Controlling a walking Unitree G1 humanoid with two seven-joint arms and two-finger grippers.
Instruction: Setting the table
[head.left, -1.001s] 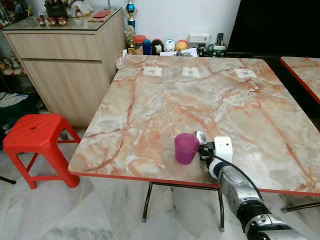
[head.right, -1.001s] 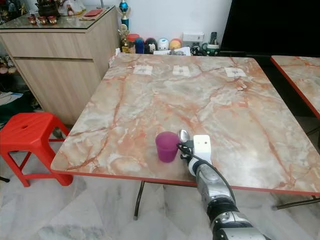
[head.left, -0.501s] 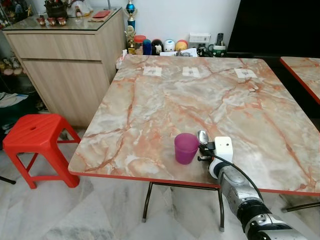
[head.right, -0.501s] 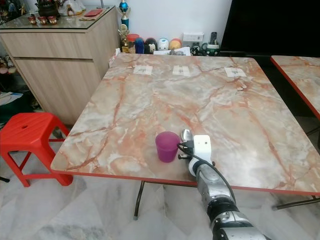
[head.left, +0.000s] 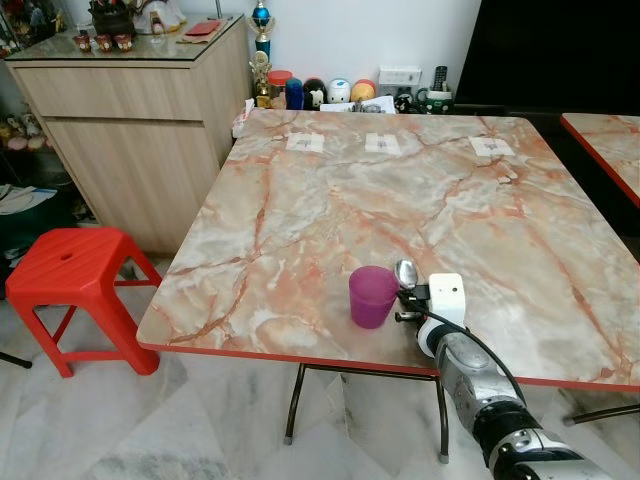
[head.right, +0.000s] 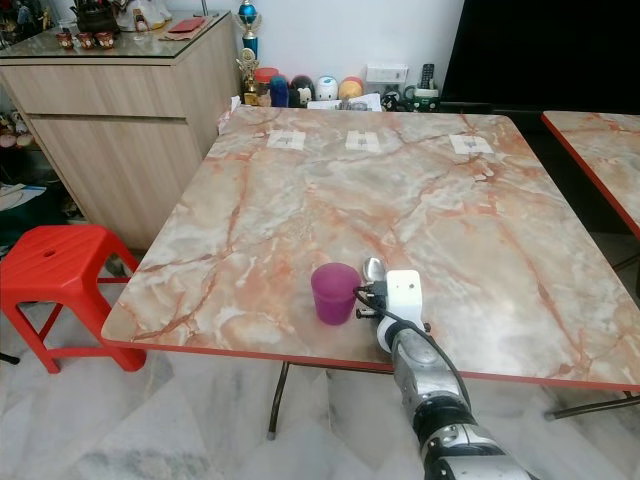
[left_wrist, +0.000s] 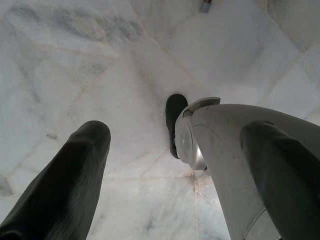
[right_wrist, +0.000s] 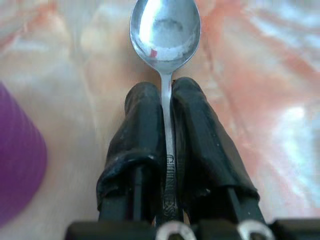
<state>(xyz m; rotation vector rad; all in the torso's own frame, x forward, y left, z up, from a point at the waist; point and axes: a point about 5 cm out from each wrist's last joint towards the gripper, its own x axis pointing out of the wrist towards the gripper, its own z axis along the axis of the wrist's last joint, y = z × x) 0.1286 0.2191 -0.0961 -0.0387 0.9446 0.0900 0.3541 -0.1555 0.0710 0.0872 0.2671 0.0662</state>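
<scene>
Marble-patterned table (head.left: 330, 200) with red edge trim, near edge close to robot. Right gripper (right_wrist: 167, 125) low over tabletop near that edge, fingers (right_wrist: 142, 130) clenched on spoon (right_wrist: 166, 35) handle, bowl sticking out past fingertips, facing up. Purple cup (head.left: 372, 296) just beside fingers on their left, upright, apart from spoon. Left gripper (left_wrist: 165, 150) hanging idle over marble floor (left_wrist: 125, 65), fingers spread, holding nothing.

Step in hand, by judgement: picking spoon up from beside cup. To do well: keep hold of spoon, lift it and carry it away from cup. No swing toward cup, light plastic likely to tip or slide.

Room: wide bare tabletop ahead of fingertips and to their right; paper squares (head.left: 382, 144) far beyond fingertips. Red stool (head.left: 70, 265) and cabinet (head.left: 130, 120) well off to left, not in way.
</scene>
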